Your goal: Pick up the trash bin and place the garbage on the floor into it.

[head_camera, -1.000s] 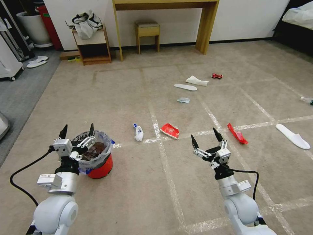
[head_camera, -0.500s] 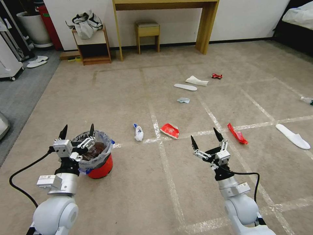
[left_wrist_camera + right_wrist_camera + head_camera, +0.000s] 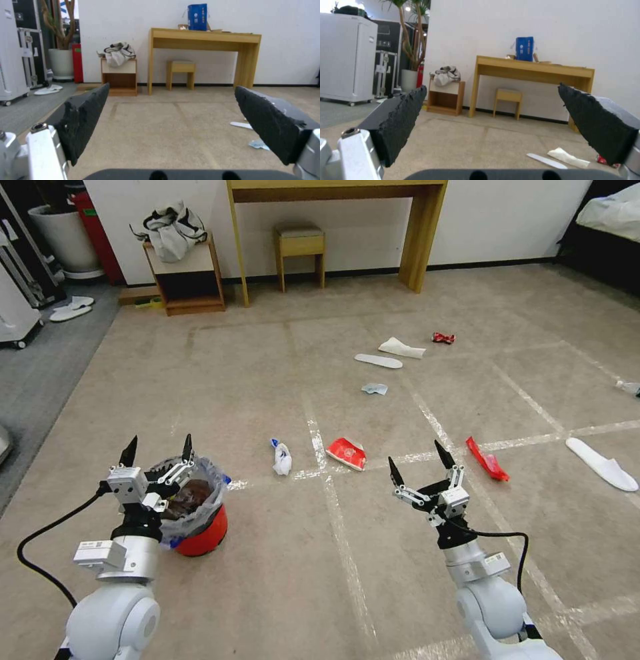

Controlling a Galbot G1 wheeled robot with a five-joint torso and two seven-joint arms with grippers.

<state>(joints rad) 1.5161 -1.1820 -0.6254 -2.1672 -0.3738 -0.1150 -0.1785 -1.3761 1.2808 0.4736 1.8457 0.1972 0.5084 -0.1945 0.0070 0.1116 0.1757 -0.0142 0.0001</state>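
Head view: left end effector (image 3: 157, 449) raised with fingers spread, holding nothing, just in front of the bin (image 3: 198, 513). Bin stands on the floor (image 3: 267, 580) at near left, red, clear bag liner, dark stuff inside. Right end effector (image 3: 417, 463) raised at near right, fingers spread, empty. Garbage scattered on the floor ahead: white-blue wrapper (image 3: 282, 458) and red-white carton (image 3: 347, 453) side by side on a tape line, between the two arms; red wrapper (image 3: 487, 459) to the right of the right end effector; slipper (image 3: 602, 464) near the right edge. Farther off: small pale wrapper (image 3: 375, 389), flat sole (image 3: 378, 361), tissue (image 3: 401, 348), can (image 3: 443, 338) well apart from the bin. Desk (image 3: 333, 220) and stool (image 3: 301, 252) by the far wall.

Left wrist view: both black pads (image 3: 85, 120) wide apart, bare carpet between them; sole (image 3: 242, 125) and pale wrapper (image 3: 258, 144) near one pad.

Right wrist view: pads (image 3: 400, 122) wide apart, nothing held; sole (image 3: 546, 161) and tissue (image 3: 568, 157) on the floor ahead.
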